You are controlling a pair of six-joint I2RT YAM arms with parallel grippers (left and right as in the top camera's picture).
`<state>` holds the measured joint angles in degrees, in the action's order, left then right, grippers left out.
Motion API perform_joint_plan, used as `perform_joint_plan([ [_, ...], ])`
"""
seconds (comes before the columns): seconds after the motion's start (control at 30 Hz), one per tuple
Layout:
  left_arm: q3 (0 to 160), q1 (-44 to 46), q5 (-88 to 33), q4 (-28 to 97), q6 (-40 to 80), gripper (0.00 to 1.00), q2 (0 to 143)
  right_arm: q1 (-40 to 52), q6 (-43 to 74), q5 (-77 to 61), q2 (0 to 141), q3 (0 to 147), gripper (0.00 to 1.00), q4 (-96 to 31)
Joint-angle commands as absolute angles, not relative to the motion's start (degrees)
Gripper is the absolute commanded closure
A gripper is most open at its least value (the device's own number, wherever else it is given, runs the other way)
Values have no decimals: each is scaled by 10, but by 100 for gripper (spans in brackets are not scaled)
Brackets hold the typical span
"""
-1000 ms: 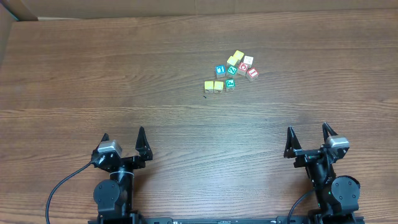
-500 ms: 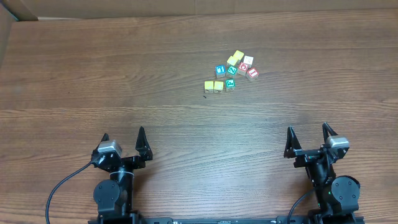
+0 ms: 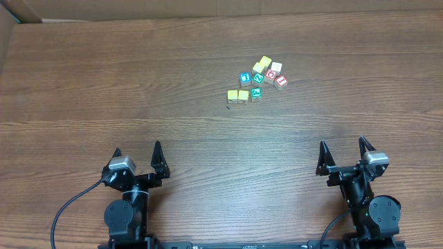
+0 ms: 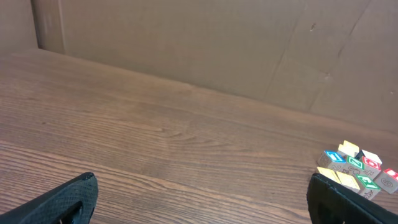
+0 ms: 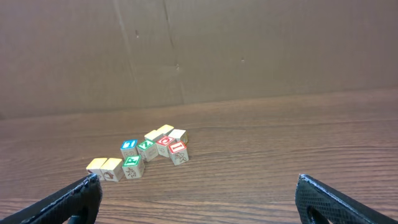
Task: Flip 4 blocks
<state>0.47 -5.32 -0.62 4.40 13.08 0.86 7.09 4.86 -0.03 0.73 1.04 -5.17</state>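
- The left gripper (image 3: 137,149) sits at the near edge of the surface (image 3: 104,83), its two fingers spread wide with nothing between them.
- The right gripper (image 3: 342,142) sits at the same near edge on the other side, likewise spread wide and empty.
- The blocks (image 3: 258,77) lie in one tight cluster toward the far middle of the surface, slightly to the right, well apart from both grippers.
- On the cluster's near-left end two yellow-topped blocks (image 3: 243,95) sit side by side and touching, with a green-topped block (image 3: 256,93) just beside them.
- Behind those is a blue-topped cube (image 3: 245,79), and two red-faced blocks (image 3: 280,81) mark the right end.
- Two more yellow blocks (image 3: 265,62) sit at the far side, next to a white-topped cube (image 3: 276,67).
- From the right wrist the cluster shows ahead and to the left; from the left wrist it sits at the far right, just above one finger.
- A cardboard wall (image 5: 249,50) stands behind the surface.
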Motion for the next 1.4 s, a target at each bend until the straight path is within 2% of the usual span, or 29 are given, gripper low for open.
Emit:
perform_joint_plan([
  [0.0, 3, -52, -11, 45, 117, 0, 3, 67, 47, -3, 2, 5, 0, -48],
  [1.23, 3, -52, -12, 32, 118, 0, 3, 67, 46, -1, 2, 5, 0, -48],
  [1.37, 3, -52, -45, 43, 120, 0, 3, 67, 46, -1, 2, 5, 0, -48],
])
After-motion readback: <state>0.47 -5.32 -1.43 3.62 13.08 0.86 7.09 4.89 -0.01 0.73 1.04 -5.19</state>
